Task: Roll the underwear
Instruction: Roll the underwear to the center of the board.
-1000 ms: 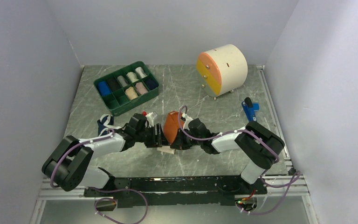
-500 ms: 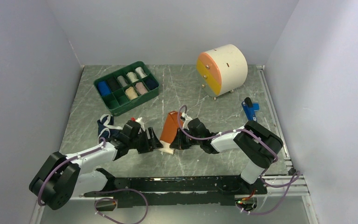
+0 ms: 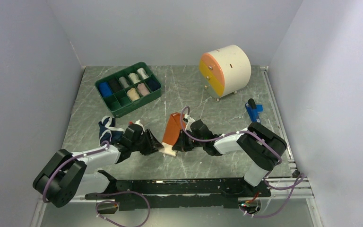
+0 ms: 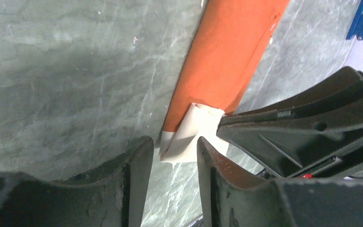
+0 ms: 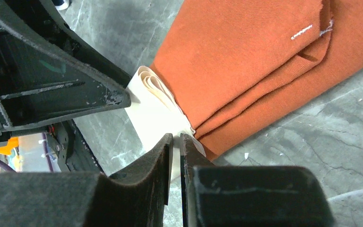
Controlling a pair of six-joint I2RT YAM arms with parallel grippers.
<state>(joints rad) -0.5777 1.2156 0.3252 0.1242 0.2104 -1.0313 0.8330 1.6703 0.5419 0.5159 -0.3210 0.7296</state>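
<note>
The orange-rust underwear [image 3: 173, 128] lies folded into a narrow strip mid-table, its cream-white band [image 3: 170, 151] at the near end. In the left wrist view the orange strip [image 4: 227, 52] ends in the cream band [image 4: 189, 135], just ahead of my left fingertips. My left gripper [image 3: 156, 147] [image 4: 175, 147] is open and empty, level with the band's edge. My right gripper [image 3: 180, 144] [image 5: 176, 139] is shut on the cream band [image 5: 156, 106] beside the orange folds [image 5: 246, 61]. The navy underwear [image 3: 108, 126] lies crumpled to the left, behind my left arm.
A green compartment tray [image 3: 121, 109] with several cloth rolls stands at the back left. A round cream cabinet with orange and yellow drawer fronts [image 3: 227, 70] stands at the back right. A blue tool [image 3: 253, 111] lies by the right wall.
My left gripper has come down toward the cream band and partly closed. The cloth lies much as before. The right gripper kept its hold.
</note>
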